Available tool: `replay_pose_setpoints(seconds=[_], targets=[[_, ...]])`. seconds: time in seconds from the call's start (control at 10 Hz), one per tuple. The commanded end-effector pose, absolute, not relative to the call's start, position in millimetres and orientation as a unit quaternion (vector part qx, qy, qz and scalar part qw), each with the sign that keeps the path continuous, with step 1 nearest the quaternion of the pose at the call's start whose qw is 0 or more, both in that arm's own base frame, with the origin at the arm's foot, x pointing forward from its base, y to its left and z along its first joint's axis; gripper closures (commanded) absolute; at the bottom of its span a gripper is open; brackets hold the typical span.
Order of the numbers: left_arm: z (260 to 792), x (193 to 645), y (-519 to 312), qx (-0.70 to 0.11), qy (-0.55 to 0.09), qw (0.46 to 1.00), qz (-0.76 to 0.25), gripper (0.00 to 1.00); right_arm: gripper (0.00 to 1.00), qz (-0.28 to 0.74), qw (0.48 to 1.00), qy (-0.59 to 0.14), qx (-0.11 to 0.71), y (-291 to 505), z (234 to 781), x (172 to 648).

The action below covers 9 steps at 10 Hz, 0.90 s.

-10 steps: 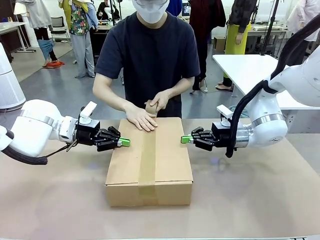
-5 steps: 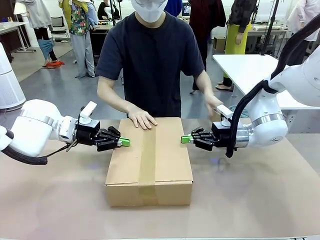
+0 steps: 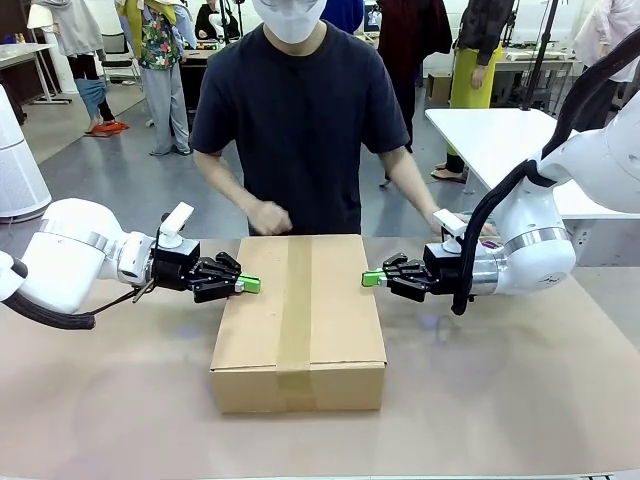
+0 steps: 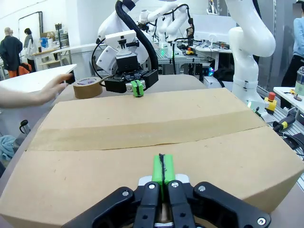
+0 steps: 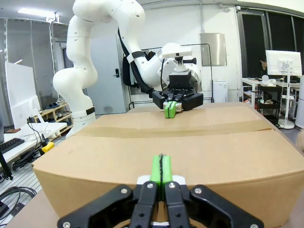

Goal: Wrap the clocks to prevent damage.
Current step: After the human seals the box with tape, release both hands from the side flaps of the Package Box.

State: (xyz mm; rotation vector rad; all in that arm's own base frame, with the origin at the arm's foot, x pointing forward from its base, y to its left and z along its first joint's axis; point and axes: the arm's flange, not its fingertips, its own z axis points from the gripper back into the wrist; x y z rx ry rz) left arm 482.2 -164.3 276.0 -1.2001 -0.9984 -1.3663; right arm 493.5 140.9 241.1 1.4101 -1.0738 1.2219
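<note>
One cardboard box [image 3: 298, 320] sealed with one tape strip [image 3: 296, 310] is sitting mid-table [image 3: 520, 380], flanked by my two grippers, left [image 3: 249, 285] and right [image 3: 373, 279], both pressing their pads together on nothing at its side edges. One tape roll [image 4: 88, 88] is lying beyond; clocks unseen. Person's hand [image 3: 266, 217] is now lifting off the lid; busy lab behind

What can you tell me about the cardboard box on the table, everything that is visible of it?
The cardboard box is plain brown, rectangular and closed, its top flaps sealed by a strip of brown tape along the middle. It lies flat on the table. The left gripper and the right gripper, both shut, hold their green pads over its top at two opposite edges. The person's hands are off it.
</note>
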Motion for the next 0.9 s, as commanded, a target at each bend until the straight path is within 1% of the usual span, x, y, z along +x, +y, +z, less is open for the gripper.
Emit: replay_pose_setpoints(seconds=[0.0,0.2,0.3,0.4,0.5,0.6,0.8], targets=[[274,482,-166,-0.492,-0.411,0.519,-0.565,1.0,0.99,0.495,0.48,-0.441,0.575,141,239,493],[274,482,-166,-0.492,-0.411,0.519,-0.565,1.0,0.99,0.5,0.475,-0.439,0.577,141,241,493],[276,482,-164,-0.498,-0.414,0.509,-0.567,1.0,0.99,0.51,0.523,-0.382,0.566,141,253,488],[307,474,-160,-0.476,-0.384,0.529,-0.589,1.0,0.99,0.514,0.575,-0.353,0.53,137,284,482],[347,479,-156,-0.463,-0.351,0.54,-0.609,1.0,0.99,0.506,0.608,-0.341,0.508,131,326,479],[377,471,-150,-0.452,-0.323,0.56,-0.615,1.0,0.99,0.509,0.637,-0.302,0.493,127,364,466],[440,466,-130,-0.4,-0.282,0.605,-0.628,1.0,0.99,0.5,0.704,-0.289,0.414,116,437,440]])
